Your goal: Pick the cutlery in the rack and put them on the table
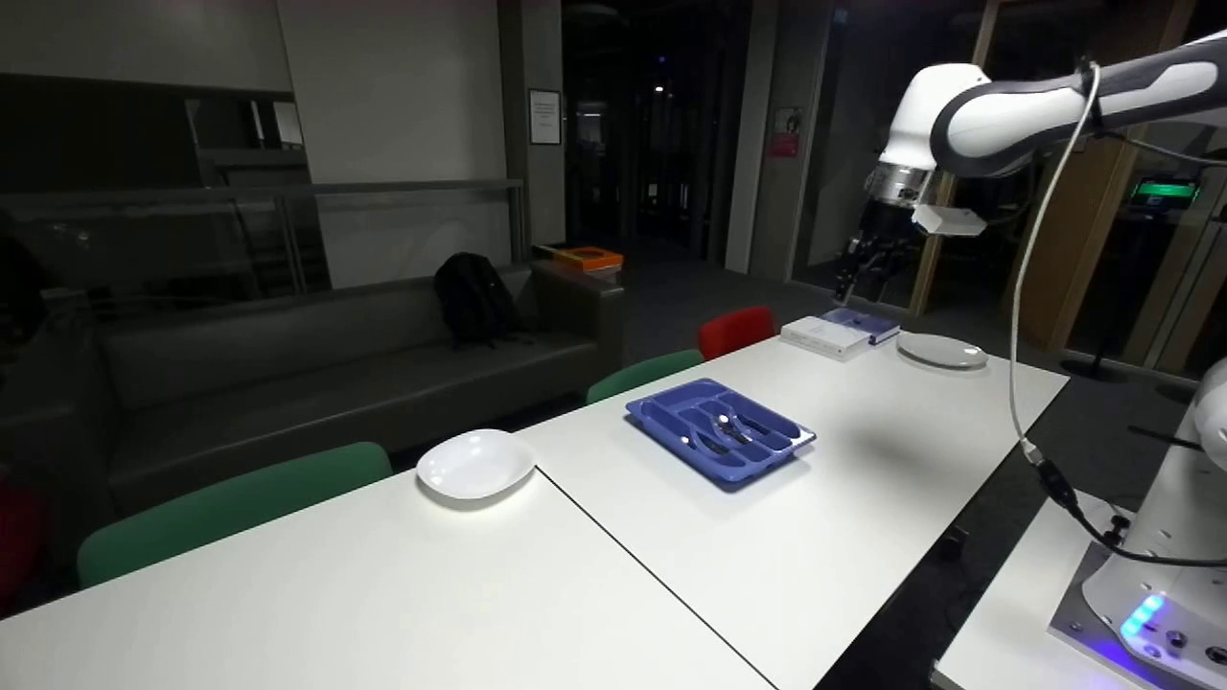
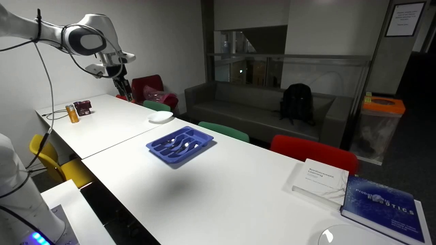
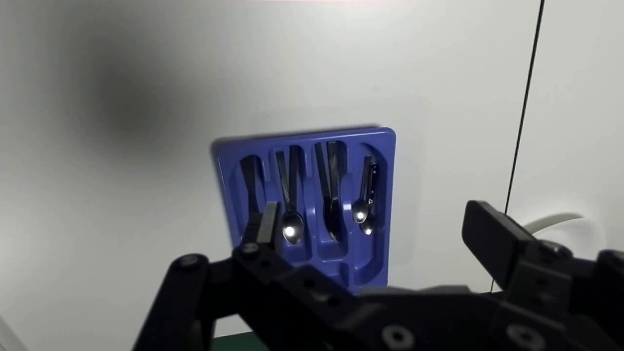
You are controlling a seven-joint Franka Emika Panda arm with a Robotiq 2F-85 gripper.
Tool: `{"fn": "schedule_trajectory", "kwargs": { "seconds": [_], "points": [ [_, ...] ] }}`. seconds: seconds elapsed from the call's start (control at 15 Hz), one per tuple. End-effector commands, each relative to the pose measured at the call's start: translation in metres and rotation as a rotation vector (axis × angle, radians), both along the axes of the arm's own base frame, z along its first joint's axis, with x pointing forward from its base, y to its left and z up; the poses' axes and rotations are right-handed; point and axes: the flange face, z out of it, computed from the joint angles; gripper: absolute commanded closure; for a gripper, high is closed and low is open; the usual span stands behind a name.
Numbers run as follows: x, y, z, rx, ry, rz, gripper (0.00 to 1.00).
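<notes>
White table (image 2: 224, 190); cutlery (image 3: 334, 178) in rack (image 3: 310, 204)

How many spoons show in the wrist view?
3: a large spoon in the second compartment from the left, plus a small spoon and a neighbouring spoon in the rightmost compartment. Others may be hidden.

White arm (image 1: 1021, 115); black, screw-studded gripper (image 3: 374, 222)

The rack (image 3: 304, 138) is showing blue, while the cutlery (image 3: 333, 175) is gleaming silvery and dark. The tabletop (image 1: 383, 575) is looking white with a black seam (image 1: 652, 571); the tool (image 3: 372, 214) is appearing mostly black.
</notes>
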Motion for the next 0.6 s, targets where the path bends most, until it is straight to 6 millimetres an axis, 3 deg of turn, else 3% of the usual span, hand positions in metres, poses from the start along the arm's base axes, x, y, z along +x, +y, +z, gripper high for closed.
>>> {"fn": "schedule_trajectory", "kwargs": {
  "seconds": [0.0,0.33,0.53],
  "points": [
    [0.039,-0.018,-0.053,0.001,0.007,0.055,0.00],
    [0.085,-0.027,-0.125,-0.052,0.017,0.045,0.00],
    [0.099,-0.024,-0.150,-0.042,0.049,0.043,0.00]
  ]
}}
